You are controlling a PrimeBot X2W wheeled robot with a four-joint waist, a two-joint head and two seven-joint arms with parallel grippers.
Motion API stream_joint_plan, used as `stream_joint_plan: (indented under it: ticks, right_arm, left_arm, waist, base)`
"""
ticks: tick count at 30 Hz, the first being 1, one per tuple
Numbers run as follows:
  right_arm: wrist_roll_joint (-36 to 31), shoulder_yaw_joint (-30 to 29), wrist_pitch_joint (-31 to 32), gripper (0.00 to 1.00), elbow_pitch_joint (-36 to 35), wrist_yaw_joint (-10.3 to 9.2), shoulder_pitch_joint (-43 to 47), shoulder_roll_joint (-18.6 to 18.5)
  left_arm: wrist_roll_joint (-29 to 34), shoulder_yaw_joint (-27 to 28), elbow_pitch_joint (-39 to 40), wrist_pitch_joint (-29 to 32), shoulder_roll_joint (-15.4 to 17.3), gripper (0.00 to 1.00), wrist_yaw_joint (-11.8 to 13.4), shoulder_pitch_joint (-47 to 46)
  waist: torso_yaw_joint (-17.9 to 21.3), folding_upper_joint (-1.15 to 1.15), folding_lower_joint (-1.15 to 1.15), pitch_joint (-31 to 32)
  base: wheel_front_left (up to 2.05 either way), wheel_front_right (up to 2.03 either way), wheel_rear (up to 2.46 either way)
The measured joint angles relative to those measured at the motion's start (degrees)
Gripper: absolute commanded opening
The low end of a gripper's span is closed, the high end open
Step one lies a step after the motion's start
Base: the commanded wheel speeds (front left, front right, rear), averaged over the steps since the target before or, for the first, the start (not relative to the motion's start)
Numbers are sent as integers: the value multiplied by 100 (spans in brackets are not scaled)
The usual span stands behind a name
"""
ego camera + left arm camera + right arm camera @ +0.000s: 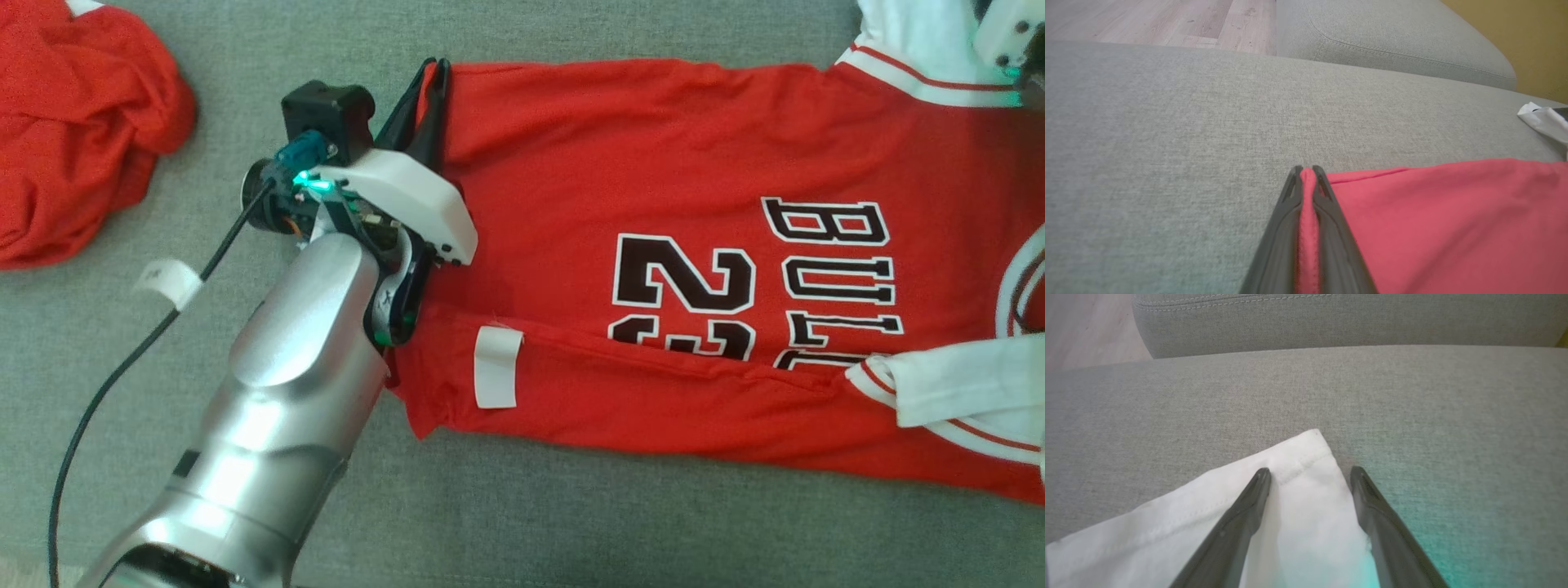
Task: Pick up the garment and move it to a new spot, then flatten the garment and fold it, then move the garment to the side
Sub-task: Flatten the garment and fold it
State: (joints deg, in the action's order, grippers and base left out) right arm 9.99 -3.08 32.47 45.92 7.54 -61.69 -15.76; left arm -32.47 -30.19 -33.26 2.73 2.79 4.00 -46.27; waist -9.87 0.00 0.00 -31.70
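The garment (653, 163) is a red jersey with black "23" lettering and white sleeves, spread flat across the grey sofa cushion (571, 514). Its lower edge is folded up over the numbers, and a white label (498, 367) shows there. My left gripper (437, 69) is shut on the hem corner at the jersey's upper left. The left wrist view shows red cloth (1453, 212) pinched between the left gripper's (1306, 169) dark fingers. My right gripper (1310, 471) stands open just above a white sleeve (1298, 494), one finger on either side of its corner. Its pale wrist shell (1008, 33) sits at the head view's top right.
A second red garment (73, 122) lies crumpled at the upper left of the cushion. A black cable (122, 367) with a white tag (167, 282) trails from my left arm. Beyond the seat are another grey cushion (1392, 36) and wood floor (1167, 20).
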Motion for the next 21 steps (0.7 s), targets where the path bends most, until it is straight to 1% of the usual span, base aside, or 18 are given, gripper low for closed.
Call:
stream_joint_plan:
  ticks: [1,2,3,4,7,9,11,12,13,15,18,21]
  right_arm:
    - [1,48,41,100,57,0,-5,-31]
    - [2,87,60,65,104,0,-7,-66]
    - [2,113,90,22,149,0,-15,-90]
    - [4,160,111,0,196,0,-21,-110]
    - [77,334,86,0,281,-1,-23,-137]
    - [174,439,-98,0,321,0,-16,-137]
    - [319,488,-345,0,328,0,8,-134]
    - [474,592,-609,0,314,0,11,-136]
    - [565,667,-745,0,287,0,11,-138]
    - [800,801,-932,0,191,-1,16,-137]
    - [1148,1013,-1085,0,-111,0,164,-185]
    - [1422,1150,-1095,0,-523,-1,572,-305]
  left_arm:
    - [0,-9,-8,-15,0,0,-5,10]
    - [0,-13,-16,-41,-1,0,-7,27]
    - [-1,-21,-38,-62,-1,0,-16,46]
    - [-1,-32,-66,-75,-1,0,-53,62]
    - [-8,-60,-149,-143,0,0,-58,97]
    - [-41,-62,-179,-222,4,0,-101,98]
    - [-41,-56,-200,-419,8,0,-100,99]
    - [-42,-31,-219,-628,9,0,-108,107]
    - [-43,1,-230,-767,10,0,-134,110]
    - [-54,57,-260,-1020,41,0,-236,133]
    - [-229,119,-304,-1302,125,0,-542,306]
    - [-253,156,-356,-1486,338,0,-801,557]
  waist:
    - [-4,0,0,19]
    - [-6,0,0,40]
    - [-4,0,0,61]
    - [-2,0,0,80]
    - [14,0,0,132]
    - [34,0,0,161]
    - [60,0,0,197]
    - [88,0,0,253]
    - [105,0,0,291]
    - [148,0,0,376]
    - [247,0,0,527]
    - [387,0,0,690]
  base:
    - [0,0,0]
    - [0,0,0]
    - [0,0,0]
    - [0,0,0]
    - [0,0,0]
    - [0,0,0]
    - [0,0,0]
    - [0,0,0]
    - [0,0,0]
    - [0,0,0]
    - [0,0,0]
    - [0,0,0]
